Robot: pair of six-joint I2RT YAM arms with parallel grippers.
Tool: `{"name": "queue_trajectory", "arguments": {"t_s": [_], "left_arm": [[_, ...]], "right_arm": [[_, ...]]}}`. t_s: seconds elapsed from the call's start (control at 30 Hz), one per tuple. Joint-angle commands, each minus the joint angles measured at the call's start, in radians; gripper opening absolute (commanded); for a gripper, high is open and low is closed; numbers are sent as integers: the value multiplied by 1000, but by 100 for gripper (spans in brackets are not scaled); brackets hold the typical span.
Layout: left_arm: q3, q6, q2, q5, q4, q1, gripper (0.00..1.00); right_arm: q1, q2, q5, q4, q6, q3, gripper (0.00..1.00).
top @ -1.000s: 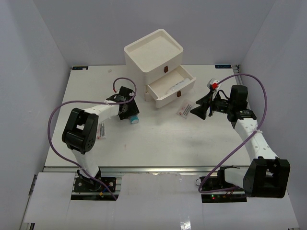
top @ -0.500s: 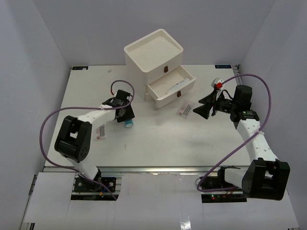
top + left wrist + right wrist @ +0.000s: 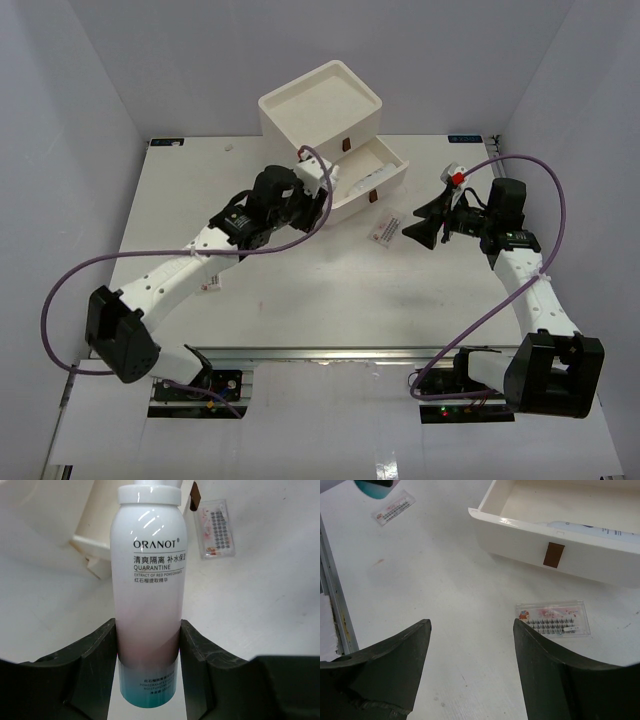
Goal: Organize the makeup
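Note:
My left gripper is shut on a pink-white tube with a teal end and holds it in the air in front of the open middle drawer of the white drawer box. In the right wrist view only the tube's teal end shows. A flat red-printed packet lies on the table right of the drawer. A second packet lies at the left. My right gripper is open and empty, close to the first packet. No sponges are in view.
The open drawer's front has a dark red handle, and a white printed item lies inside. The left arm stretches diagonally across the left table. The table's near rail runs along the front.
My left arm has lifted the tube off the left part of the table and swung right and far, up to the open drawer. The right gripper has barely moved.

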Motion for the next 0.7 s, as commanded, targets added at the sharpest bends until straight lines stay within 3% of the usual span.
{"name": "queue_trajectory", "arguments": {"t_s": [0.0, 0.2, 0.5, 0.6, 0.67], "left_arm": [[235, 321, 156, 0, 56, -1, 2], [548, 466, 417, -54, 54, -4, 10], [735, 467, 610, -56, 67, -23, 19], [753, 471, 642, -80, 73, -33, 25], [751, 472, 651, -96, 77, -35, 35]], "right_arm": [[-21, -3, -28, 23, 15, -4, 73], [-30, -3, -28, 23, 15, -3, 73], [-47, -5, -35, 25, 16, -4, 73], [-50, -5, -37, 23, 17, -4, 73], [-52, -5, -40, 23, 18, -4, 73]]}}
